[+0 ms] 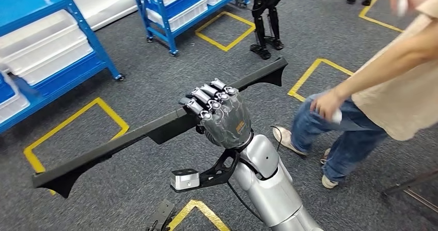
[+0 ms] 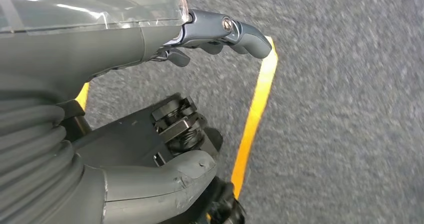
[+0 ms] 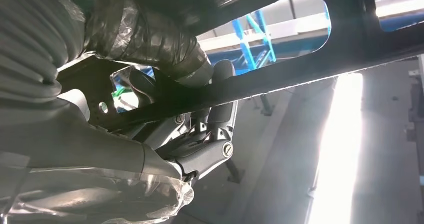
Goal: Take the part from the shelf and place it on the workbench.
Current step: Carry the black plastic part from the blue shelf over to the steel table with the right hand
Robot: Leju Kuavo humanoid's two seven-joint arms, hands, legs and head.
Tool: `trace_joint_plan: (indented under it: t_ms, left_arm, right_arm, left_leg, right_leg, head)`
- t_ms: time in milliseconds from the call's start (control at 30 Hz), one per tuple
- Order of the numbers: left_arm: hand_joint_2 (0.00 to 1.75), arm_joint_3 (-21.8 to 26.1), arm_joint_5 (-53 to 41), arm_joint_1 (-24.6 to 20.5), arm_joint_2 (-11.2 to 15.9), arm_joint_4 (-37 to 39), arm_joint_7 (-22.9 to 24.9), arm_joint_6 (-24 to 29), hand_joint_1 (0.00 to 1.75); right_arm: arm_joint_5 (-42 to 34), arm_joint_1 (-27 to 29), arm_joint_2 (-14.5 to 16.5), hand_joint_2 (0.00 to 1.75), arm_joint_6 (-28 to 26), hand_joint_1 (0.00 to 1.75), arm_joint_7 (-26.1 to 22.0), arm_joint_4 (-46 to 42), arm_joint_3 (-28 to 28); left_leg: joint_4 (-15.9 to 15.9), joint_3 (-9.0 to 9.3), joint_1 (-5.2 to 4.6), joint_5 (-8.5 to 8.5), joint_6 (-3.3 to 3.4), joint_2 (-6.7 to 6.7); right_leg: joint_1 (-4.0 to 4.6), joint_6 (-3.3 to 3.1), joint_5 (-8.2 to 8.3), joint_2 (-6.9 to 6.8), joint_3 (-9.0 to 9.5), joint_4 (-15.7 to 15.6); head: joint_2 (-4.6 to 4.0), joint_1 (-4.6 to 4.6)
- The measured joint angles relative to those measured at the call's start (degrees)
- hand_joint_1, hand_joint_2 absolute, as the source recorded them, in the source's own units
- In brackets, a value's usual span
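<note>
Item: part. Long black bar with forked ends, held level above the grey carpet floor, clear of every shelf. One end reaches toward the yellow floor square on the shelf side of the part; the other points toward the person standing just beyond it.

Holder: right hand. Raised in front of the body, its fingers wrapped over the bar near its middle. The right wrist view shows the fingers curled around the black bar from beneath, a firm closed hold.

Left hand. Hangs over the carpet beside a yellow floor line. Nothing lies in it. The fingers are open, with only a slight bend.

Surroundings, relative to the part: blue shelf racks with white bins stand well apart behind it. Another robot's dark legs stand beyond its far end.

Progress, as judged: the pick-up from the shelf appears done, since the part is in hand and away from the racks. Carrying and placing remain; no table is visible, so the robot likely has to turn or walk to it before setting the part down. The bar's length near the person calls for care.
</note>
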Motion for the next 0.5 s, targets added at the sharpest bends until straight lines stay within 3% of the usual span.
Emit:
trace_joint_plan:
  t_ms: [33,100,167,233,267,300,333,400,467,500]
  left_arm:
    - [1.75,0.0,0.0,-0.03,0.0,0.0,-0.01,0.0,0.0]
    - [1.75,0.0,0.02,-0.09,0.06,-0.01,-0.03,0.01,0.0]
    - [1.75,0.01,0.14,-0.12,0.17,-0.01,-0.06,0.03,0.0]
    - [1.75,0.01,0.27,-0.21,0.18,-0.01,-0.05,0.08,0.0]
    - [1.75,0.01,0.26,-0.3,0.1,-0.01,-0.04,0.16,0.0]
    - [1.75,0.01,0.19,-0.38,0.0,-0.01,-0.03,0.23,0.0]
    - [1.75,0.0,0.09,-0.42,-0.09,0.0,0.01,0.31,0.0]
    - [1.75,0.0,-0.03,-0.17,-0.15,0.0,0.13,0.42,0.0]
    - [1.75,0.01,0.05,0.21,-0.11,0.0,0.21,0.6,0.0]
    - [1.75,0.02,0.17,0.3,-0.1,0.0,0.19,0.7,0.0]
  right_arm:
    - [0.0,-0.03,-0.05,1.75,0.0,1.75,0.01,0.02,0.09]
    - [0.0,-0.14,-0.1,1.75,0.0,1.75,0.15,0.03,0.25]
    - [0.0,-0.21,-0.2,1.75,0.0,1.75,0.37,0.04,0.38]
    - [0.03,-0.24,-0.36,1.75,-0.01,1.75,0.56,0.01,0.48]
    - [0.06,-0.28,-0.45,1.75,-0.01,1.75,0.72,-0.04,0.51]
    - [0.1,-0.42,-0.54,1.75,-0.02,1.75,0.89,-0.09,0.56]
    - [0.14,-0.59,-0.61,1.75,-0.02,1.75,1.08,-0.15,0.66]
    - [0.17,-0.77,-0.74,1.75,-0.02,1.75,1.3,-0.21,0.85]
    - [0.17,-0.4,-0.96,1.75,-0.02,1.75,1.27,-0.23,0.91]
    - [0.16,-0.18,-1.11,1.75,-0.02,1.75,1.18,-0.25,0.91]
  left_leg:
    - [-2.92,1.17,-0.41,2.04,0.67,-0.52]
    - [-10.94,4.68,-1.25,5.72,2.17,-2.93]
    - [-15.09,6.65,-1.75,6.83,3.08,-4.49]
    - [-16.14,7.26,-1.84,7.21,3.54,-3.68]
    - [-17.17,7.76,-1.7,7.73,3.64,-2.96]
    - [-18.4,8.29,-1.54,8.33,3.79,-2.19]
    - [-19.51,8.75,-1.36,8.87,3.83,-1.33]
    - [-20.24,9.03,-1.18,9.15,3.66,0.36]
    - [-19.81,8.85,-0.9,8.8,3.19,2.15]
    - [-19.37,8.71,-0.63,8.49,2.79,3.0]
  right_leg:
    - [0.14,-0.1,0.08,0.8,0.01,0.0]
    - [0.05,-0.15,0.31,2.29,-0.03,-0.03]
    - [-0.42,0.21,0.6,3.5,-0.22,-0.14]
    - [-0.69,0.9,1.03,4.69,-0.26,-0.71]
    - [-0.58,1.12,1.04,4.25,-0.24,-0.91]
    - [-0.37,1.31,0.45,2.98,-0.5,-0.45]
    - [-0.22,1.5,-0.78,1.18,-1.25,1.11]
    - [-0.49,2.01,-4.43,-2.22,-4.19,7.31]
    - [-1.22,2.91,-6.01,-3.31,-6.56,12.28]
    - [-1.6,3.47,-5.28,-3.69,-6.38,12.1]
  head:
    - [0.0,0.01]
    - [0.0,0.02]
    - [0.0,0.01]
    - [0.0,-0.01]
    - [0.0,0.01]
    - [0.0,0.03]
    - [0.0,0.04]
    - [0.0,0.05]
    - [0.0,0.03]
    - [0.0,0.03]
